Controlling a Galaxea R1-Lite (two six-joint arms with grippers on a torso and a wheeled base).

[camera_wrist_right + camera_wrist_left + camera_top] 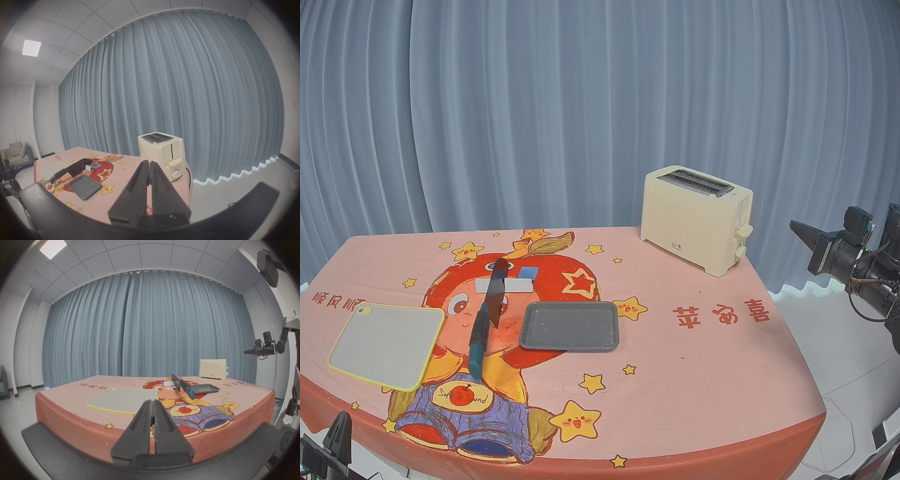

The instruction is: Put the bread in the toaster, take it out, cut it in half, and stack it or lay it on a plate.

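Blue curtain (581, 112), pink table (700, 375): we find left gripper (339, 420) lower left, right gripper (797, 225) mid-right, off the table; both pressed together.

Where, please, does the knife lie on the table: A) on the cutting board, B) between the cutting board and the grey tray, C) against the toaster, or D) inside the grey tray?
B: the knife lies between the cutting board and the grey tray, touching neither.

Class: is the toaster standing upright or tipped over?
Upright: the toaster rests on its base on the table, both slots facing up.
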